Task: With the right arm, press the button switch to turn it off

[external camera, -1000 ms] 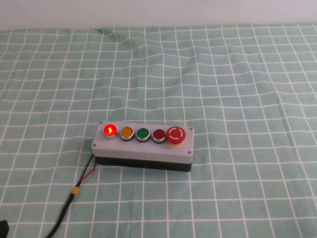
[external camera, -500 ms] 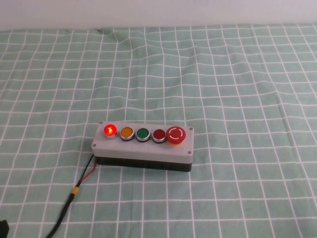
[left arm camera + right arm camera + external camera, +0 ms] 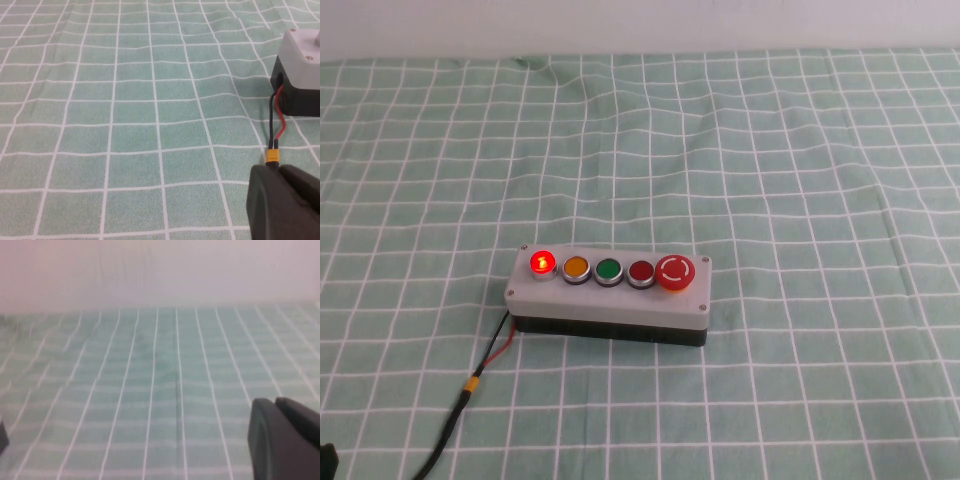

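Button switch point(image 3: 608, 294) sits toward our desk's point(image 3: 800, 150) near edge on green checked cloth, lamp point(image 3: 541, 263) glowing. Both tools, left point(image 3: 282, 202) and right point(image 3: 282, 440), hover clenched near that edge. White wall point(image 3: 640, 25) behind.

Left gripper point(image 3: 283, 202): a matt black, bulky shape with rounded edges, filling one corner of the left wrist view; a thin seam divides it into two smooth lobes.
Left gripper surface: plain dark plastic with a slight sheen; nothing else on it can be made out.
Right gripper point(image 3: 284, 437): the same matt black, rounded form in a corner of the right wrist view, with a narrow groove between two parts.
Right gripper surface: even black, softly blurred, edges rounded.
High view: a small black sliver point(image 3: 326, 459) at the near left corner, too little to tell which part of the robot it is.
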